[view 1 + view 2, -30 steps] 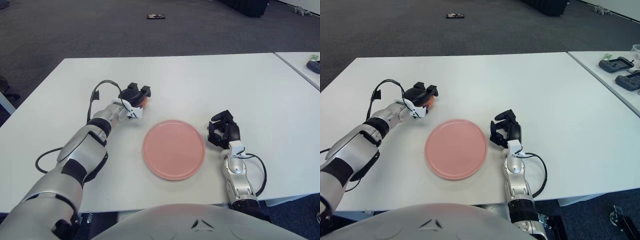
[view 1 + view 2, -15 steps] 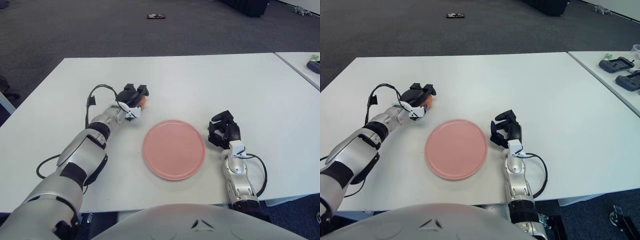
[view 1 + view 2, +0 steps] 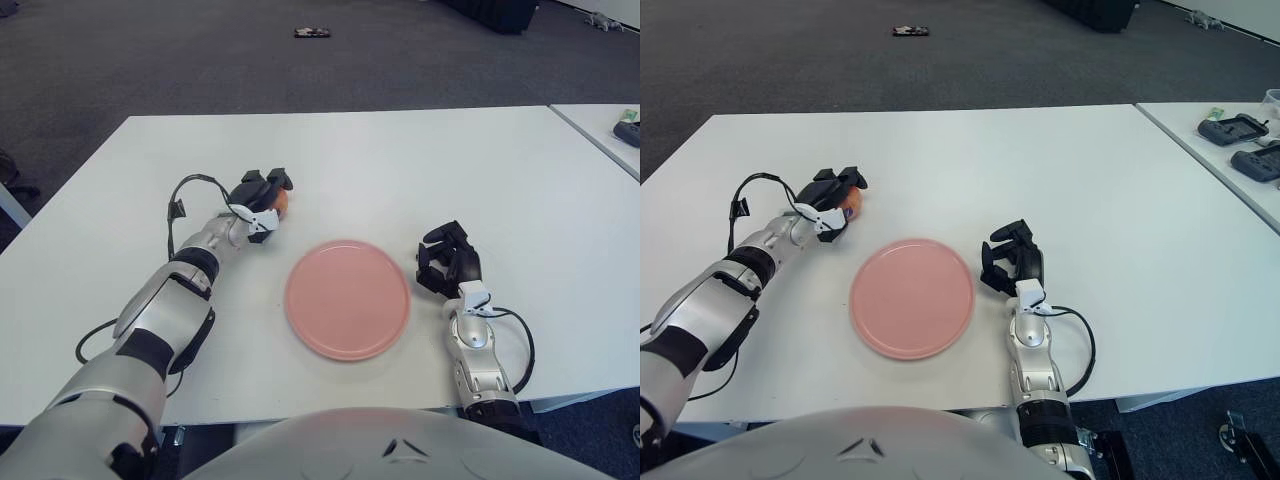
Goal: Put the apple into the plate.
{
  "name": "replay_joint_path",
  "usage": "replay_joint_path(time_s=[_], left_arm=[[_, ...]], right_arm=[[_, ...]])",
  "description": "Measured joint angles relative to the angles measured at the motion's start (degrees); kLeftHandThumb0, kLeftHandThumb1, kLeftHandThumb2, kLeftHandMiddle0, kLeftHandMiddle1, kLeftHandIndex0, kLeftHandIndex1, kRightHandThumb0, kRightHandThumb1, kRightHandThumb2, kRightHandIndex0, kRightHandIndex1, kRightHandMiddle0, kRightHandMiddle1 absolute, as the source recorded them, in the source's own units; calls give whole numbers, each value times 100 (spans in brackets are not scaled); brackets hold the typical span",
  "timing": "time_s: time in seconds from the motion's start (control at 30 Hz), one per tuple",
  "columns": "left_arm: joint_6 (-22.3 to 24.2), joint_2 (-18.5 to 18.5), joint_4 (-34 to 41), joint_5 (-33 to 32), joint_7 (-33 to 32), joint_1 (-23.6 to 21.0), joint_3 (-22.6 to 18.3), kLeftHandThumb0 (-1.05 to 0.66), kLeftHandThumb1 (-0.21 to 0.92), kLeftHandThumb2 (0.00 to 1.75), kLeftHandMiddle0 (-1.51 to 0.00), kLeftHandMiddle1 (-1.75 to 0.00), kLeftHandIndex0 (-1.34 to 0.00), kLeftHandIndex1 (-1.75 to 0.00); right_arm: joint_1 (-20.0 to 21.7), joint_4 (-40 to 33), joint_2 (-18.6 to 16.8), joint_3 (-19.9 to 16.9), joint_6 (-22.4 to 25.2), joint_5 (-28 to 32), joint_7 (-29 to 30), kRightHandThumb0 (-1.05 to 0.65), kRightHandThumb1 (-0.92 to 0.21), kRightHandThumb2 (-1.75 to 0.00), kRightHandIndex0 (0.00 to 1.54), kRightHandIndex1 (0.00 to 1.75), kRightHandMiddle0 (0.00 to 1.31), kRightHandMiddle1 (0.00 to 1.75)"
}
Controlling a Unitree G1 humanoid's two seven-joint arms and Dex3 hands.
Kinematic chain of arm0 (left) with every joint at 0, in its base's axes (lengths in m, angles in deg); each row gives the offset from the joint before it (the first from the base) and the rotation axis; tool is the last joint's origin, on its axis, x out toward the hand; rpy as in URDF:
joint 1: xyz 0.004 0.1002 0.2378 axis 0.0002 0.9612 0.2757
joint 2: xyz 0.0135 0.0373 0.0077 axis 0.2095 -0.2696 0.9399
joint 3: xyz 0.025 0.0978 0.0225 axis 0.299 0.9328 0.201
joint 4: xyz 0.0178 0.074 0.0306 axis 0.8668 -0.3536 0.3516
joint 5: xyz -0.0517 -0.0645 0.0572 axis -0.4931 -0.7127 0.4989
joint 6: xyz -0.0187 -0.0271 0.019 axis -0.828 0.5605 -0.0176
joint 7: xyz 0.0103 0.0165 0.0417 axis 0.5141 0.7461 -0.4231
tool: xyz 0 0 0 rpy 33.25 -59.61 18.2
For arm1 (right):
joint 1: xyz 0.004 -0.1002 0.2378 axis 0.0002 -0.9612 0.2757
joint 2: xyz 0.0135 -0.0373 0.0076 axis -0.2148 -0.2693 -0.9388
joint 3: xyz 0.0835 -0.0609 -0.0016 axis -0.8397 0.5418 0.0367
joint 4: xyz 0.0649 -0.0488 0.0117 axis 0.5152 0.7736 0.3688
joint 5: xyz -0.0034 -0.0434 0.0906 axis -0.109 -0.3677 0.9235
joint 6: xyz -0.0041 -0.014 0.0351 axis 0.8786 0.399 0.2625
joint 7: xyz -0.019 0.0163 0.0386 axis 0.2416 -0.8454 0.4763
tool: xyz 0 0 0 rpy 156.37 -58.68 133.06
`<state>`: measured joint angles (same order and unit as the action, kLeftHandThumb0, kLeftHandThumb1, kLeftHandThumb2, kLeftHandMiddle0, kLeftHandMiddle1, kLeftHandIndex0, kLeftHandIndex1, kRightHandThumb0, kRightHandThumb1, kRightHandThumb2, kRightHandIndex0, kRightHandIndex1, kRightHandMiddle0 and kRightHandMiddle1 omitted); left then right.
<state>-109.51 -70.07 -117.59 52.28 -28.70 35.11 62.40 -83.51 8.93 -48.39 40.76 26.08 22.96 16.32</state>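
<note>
The orange-red apple [image 3: 281,200] rests on the white table [image 3: 400,160], left of and a little behind the pink plate [image 3: 347,298]. My left hand [image 3: 262,193] is at the left side of the apple with its black fingers curled around it; only the apple's right side shows, also in the right eye view [image 3: 853,203]. The plate holds nothing. My right hand [image 3: 447,262] rests on the table just right of the plate, fingers relaxed and holding nothing.
A second white table [image 3: 1230,150] stands at the right with dark devices [image 3: 1232,128] on it. A small dark object [image 3: 311,33] lies on the grey carpet far behind. A black cable [image 3: 190,190] loops off my left wrist.
My left hand has turned a little at the apple, but has hardly shifted. More of the apple shows now. The right hand has not moved.
</note>
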Motion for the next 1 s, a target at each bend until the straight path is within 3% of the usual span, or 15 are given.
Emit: replay_joint_path(time_s=[0.2, 0.43, 1.0], left_arm=[[-44, -9, 12, -635, 738, 33, -533, 0, -10, 175, -97, -161, -69, -175], [-124, -34, 33, -1020, 1147, 105, -921, 0, -10, 175, -97, -161, -70, -175], [-261, -45, 204, -1353, 1500, 277, -1282, 0, -10, 175, -96, -162, -70, -175]], right_arm=[[-1, 0, 0, 1, 0, -2, 1, -40, -59, -98, 56, 150, 40, 175], [-1, 0, 0, 1, -1, -1, 1, -40, -60, -97, 55, 149, 39, 175], [-1, 0, 8, 0, -1, 14, -20, -40, -59, -98, 57, 149, 40, 175]])
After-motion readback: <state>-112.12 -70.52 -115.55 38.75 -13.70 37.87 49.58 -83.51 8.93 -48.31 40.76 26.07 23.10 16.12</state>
